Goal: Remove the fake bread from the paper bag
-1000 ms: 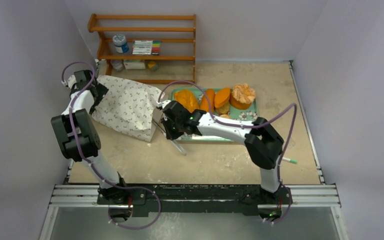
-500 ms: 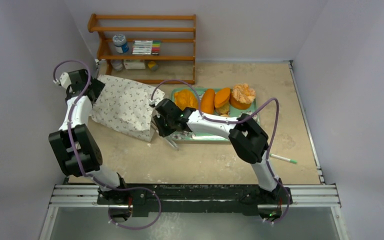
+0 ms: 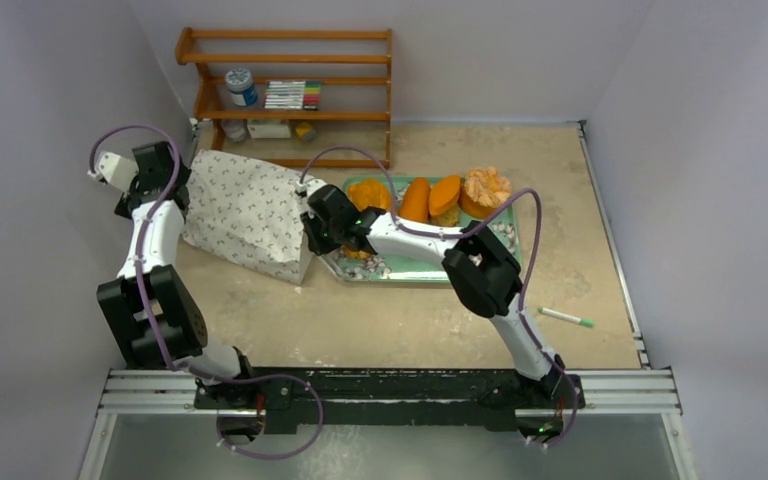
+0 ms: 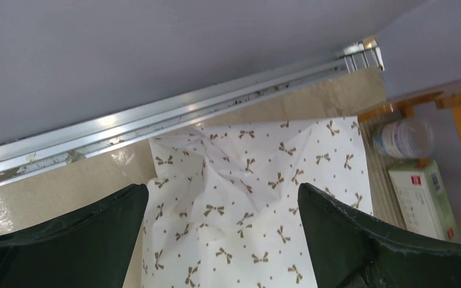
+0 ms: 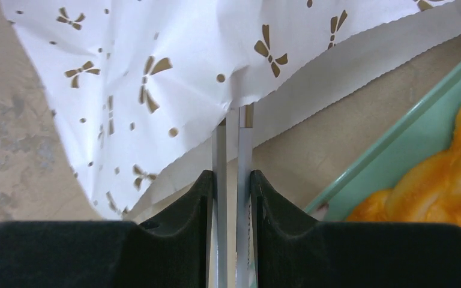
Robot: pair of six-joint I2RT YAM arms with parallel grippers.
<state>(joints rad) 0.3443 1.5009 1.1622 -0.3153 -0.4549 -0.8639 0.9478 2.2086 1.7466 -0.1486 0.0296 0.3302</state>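
Two thin tongs (image 5: 244, 156) blades sit pinched in my right gripper (image 5: 232, 178): fingers narrow and clamped on them. In the wrist view the blade tips run to 12 o'clock and vanish under the paper bag (image 5: 174, 54) edge. Can't tell if they're inside the mouth or only under the flap.

Fake bread (image 5: 450, 174) is at 4 o'clock, just beside me, lying on the green tray (image 5: 396, 141). From above, several pieces line the tray at my 3 o'clock and the bag is at 9 o'clock. Its long axis runs 10-to-4, with the open end toward me.

My left gripper (image 4: 221, 201) is wide, holds nothing, and hangs over the bag's closed end.

Judgement: the right arm is nearer the mouth, so any reach-in goes toward 9–10 o'clock along that axis. The bag looks puffed up, and whether bread is inside is hidden.
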